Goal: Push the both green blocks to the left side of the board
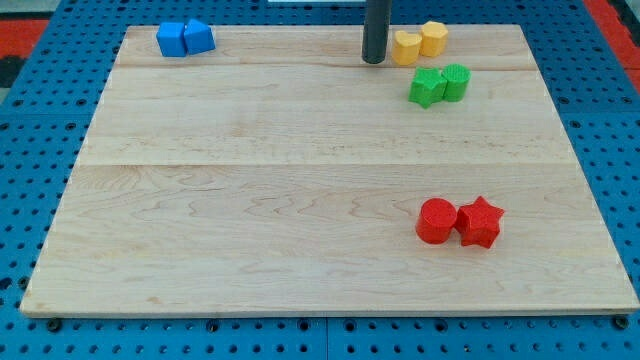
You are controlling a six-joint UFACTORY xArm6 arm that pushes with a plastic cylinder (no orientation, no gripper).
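Both green blocks, a star-like green block (427, 88) and a round green cylinder (455, 82), touch, just below-right of my tip (373, 60). No fingers fitted; tip holds nothing. Light wooden counter (250, 200): whole leftward push remains, by my judgement.

Our tip (374, 60) rests near the desk's (250, 200) top edge, just left of two touching yellow blocks (419, 43). Below them sit the two green blocks (439, 85), touching, on the view's right.

Blue blocks (185, 38) top left, yellow blocks (420, 43) top right, red blocks (459, 221) bottom right.
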